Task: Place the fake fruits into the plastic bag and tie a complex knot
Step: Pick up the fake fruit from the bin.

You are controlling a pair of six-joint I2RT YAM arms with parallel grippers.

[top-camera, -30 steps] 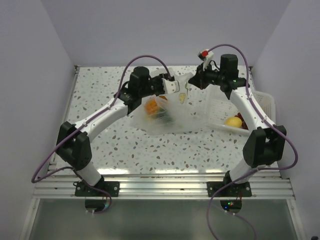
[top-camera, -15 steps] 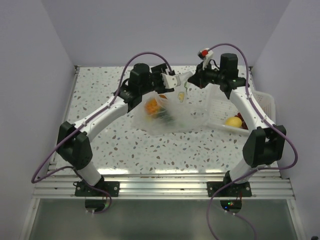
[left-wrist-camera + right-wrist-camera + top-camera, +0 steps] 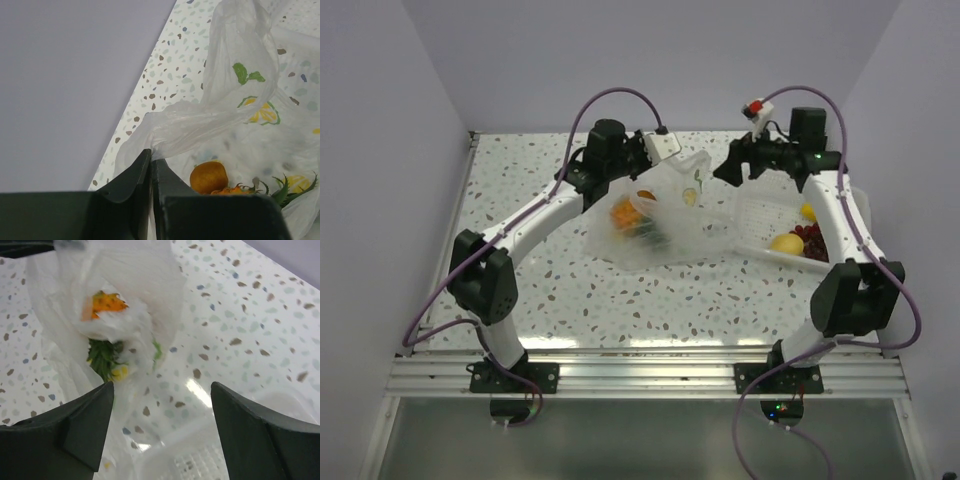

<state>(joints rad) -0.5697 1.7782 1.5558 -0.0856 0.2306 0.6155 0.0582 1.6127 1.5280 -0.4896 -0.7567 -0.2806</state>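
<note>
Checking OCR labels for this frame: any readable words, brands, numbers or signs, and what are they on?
No readable text in any view.
The plastic bag carries only printed pictures, lemon slices and green leaves, no letters.
The red-and-white part near the top right of the top view is too small to tell whether it bears any marking.

right end effector [image 3: 727, 170] opened, off plastic bag [image 3: 685, 232]

No readable text anywhere — only lemon-and-leaf prints [image 3: 261, 113], on the plastic bag [image 3: 230, 60]
</note>
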